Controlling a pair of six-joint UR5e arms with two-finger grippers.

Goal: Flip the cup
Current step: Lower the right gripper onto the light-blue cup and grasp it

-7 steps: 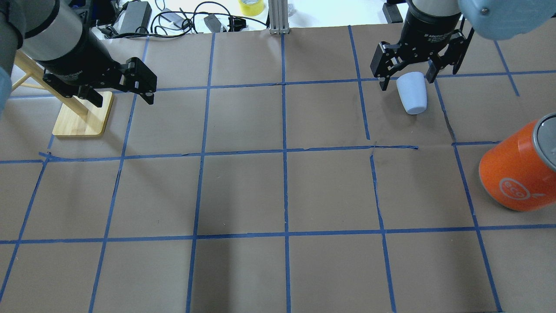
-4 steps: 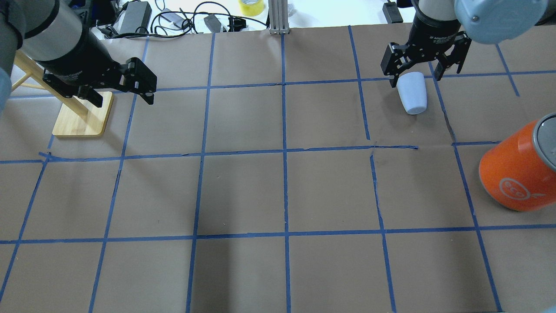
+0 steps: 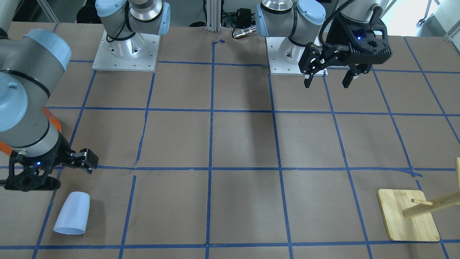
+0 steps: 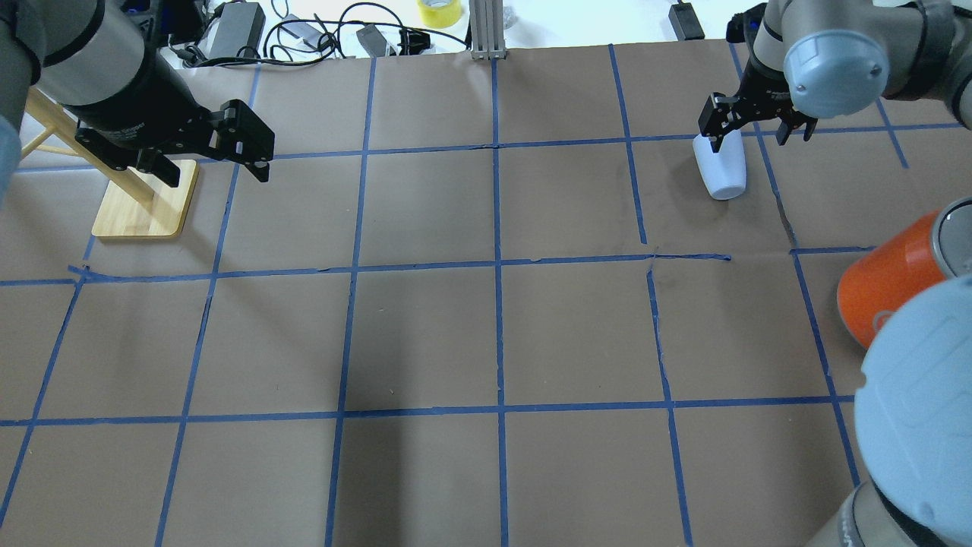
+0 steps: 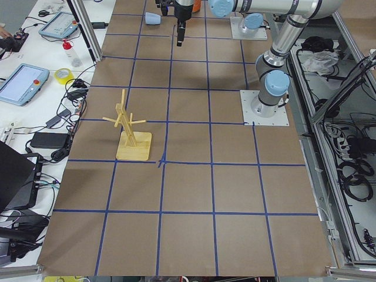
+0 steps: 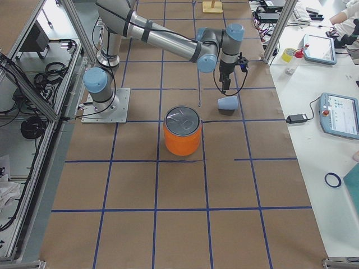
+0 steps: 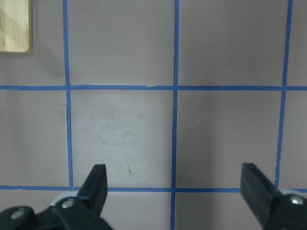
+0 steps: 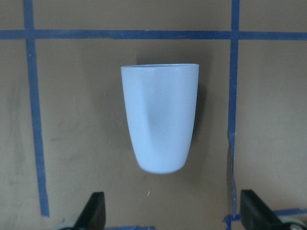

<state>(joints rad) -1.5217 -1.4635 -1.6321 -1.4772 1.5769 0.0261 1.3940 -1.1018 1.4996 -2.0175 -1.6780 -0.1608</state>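
Brown paper with a blue tape grid covers the surface (image 4: pixel 425 334). Nearest, at the right edge, stands an orange can (image 4: pixel 885 289). Farther out, the cup (image 4: pixel 721 171) lies on its side, rim pointing away, untouched. Above it hangs the right gripper (image 4: pixel 758 135), fingers spread wide. Far left, the left gripper (image 3: pixel 326 84) hovers near a wooden stand (image 4: pixel 144 205), fingers also spread.

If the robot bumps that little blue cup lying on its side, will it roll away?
Probably yes. The cup lies on its round side, so a nudge would likely roll it, curving because one end is narrower. It looks like thin, smooth plastic, so it is probably light and a bit slippery for the fingers.
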